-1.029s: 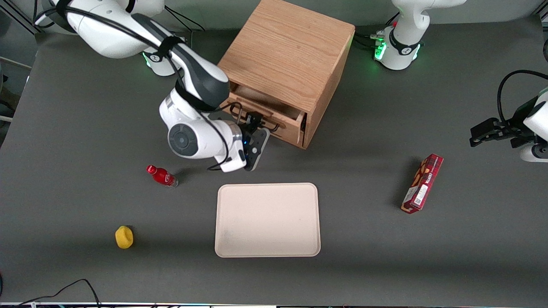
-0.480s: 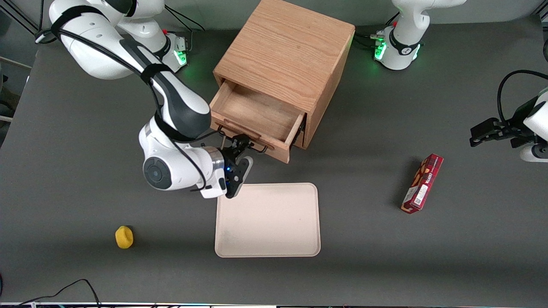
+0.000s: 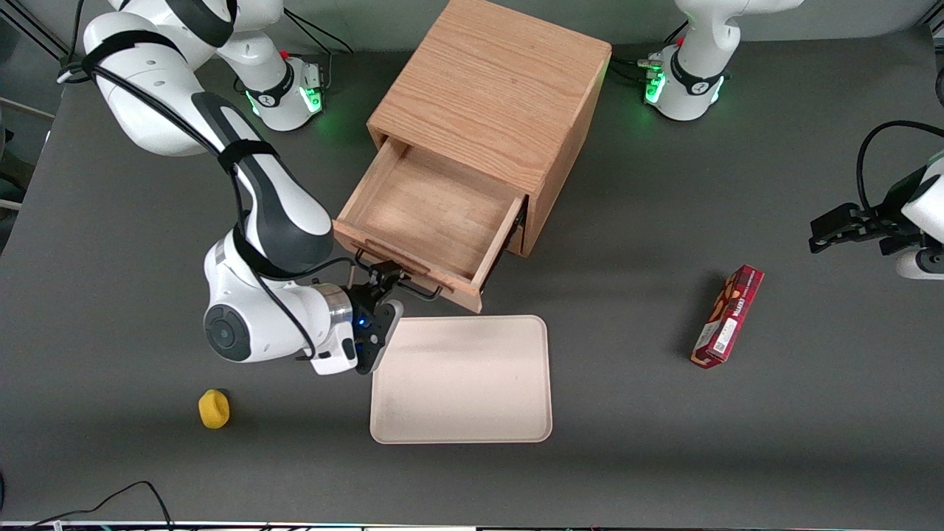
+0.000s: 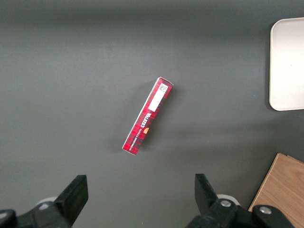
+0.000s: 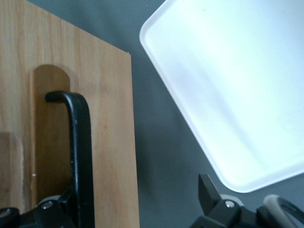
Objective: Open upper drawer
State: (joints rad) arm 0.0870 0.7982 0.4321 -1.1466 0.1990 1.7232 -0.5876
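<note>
At the cabinet's (image 3: 509, 96) front, the upper drawer (image 3: 424, 225) stands pulled well out. Your tool (image 3: 385, 279) sits open at its black handle (image 3: 402, 274), toward eleven o'clock from the tray. Keep pulling straight, stopping short of the cream tray (image 3: 461, 380).

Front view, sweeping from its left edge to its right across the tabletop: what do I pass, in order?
yellow object → gripper at the upper drawer handle → beige tray → red box
</note>
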